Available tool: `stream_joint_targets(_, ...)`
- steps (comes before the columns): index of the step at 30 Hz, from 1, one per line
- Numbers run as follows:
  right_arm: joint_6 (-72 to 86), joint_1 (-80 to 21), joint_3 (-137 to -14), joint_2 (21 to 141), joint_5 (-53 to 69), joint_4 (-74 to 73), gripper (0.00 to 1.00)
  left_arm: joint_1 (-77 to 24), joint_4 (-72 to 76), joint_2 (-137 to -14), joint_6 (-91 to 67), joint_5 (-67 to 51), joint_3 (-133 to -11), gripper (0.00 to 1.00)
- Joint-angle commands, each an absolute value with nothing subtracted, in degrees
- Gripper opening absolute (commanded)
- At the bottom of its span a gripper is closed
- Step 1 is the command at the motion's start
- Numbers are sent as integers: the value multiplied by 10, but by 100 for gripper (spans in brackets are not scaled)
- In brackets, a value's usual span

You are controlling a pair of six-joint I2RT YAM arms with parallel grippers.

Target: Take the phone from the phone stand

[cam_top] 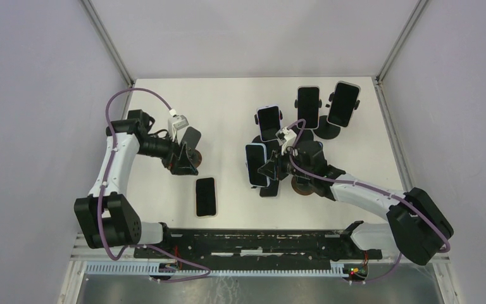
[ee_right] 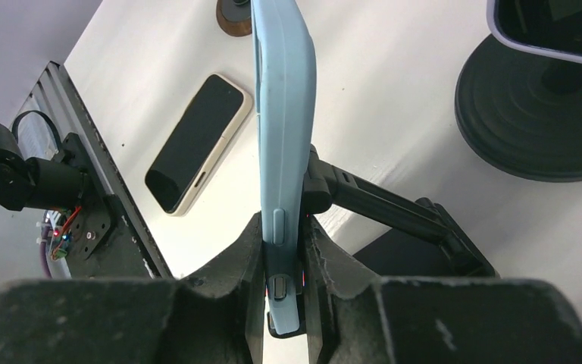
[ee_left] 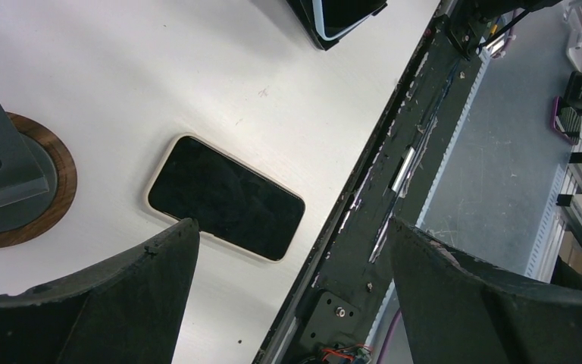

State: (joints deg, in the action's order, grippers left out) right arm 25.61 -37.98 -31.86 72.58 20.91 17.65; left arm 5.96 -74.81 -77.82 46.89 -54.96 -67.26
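**Top external view.** The right gripper (cam_top: 271, 170) is seen clenched on the edge of the blue-cased phone (cam_top: 256, 164), which stands upright at the middle of the table (cam_top: 228, 101), above its phone stand (cam_top: 269, 190). The left gripper (cam_top: 185, 163) is held raised beside an empty stand (cam_top: 192, 137). A flat phone (cam_top: 206, 196) lies screen-up on the table, just in front of that stand. Three further phones (cam_top: 308, 106) are mounted behind.

**Left wrist view.** The left gripper (ee_left: 292, 227) is released, with nothing held between its fingers. The flat phone (ee_left: 226, 197) is seen below them, apart from the wood-ringed base of the empty stand (ee_left: 15, 182).

**Right wrist view.** The right gripper (ee_right: 282, 227) is closed on the lower edge of the blue-cased phone (ee_right: 280, 136), with both pads pressed against the case. The arm of the phone stand (ee_right: 379, 205) is in contact with the back of the phone.

**Progress.** The grasp is judged complete. The phone appears to be seated in its holder, so the removal itself is judged not yet done. What is judged to remain is pulling the phone clear of the holder and setting it down.
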Motion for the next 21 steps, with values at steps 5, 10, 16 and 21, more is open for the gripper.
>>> stream_joint_targets(5,274,-387,-312,727,256,261,0,54,-741,-762,446,-556,-671,97)
stream_joint_targets(10,274,-411,-367,755,254,271,0,55,-743,-773,427,-562,-696,93)
stream_joint_targets(16,301,-435,-444,826,265,333,0,59,-738,-772,411,-551,-723,90)
stream_joint_targets(21,320,-438,-532,919,289,389,0,66,-737,-765,407,-534,-740,89)
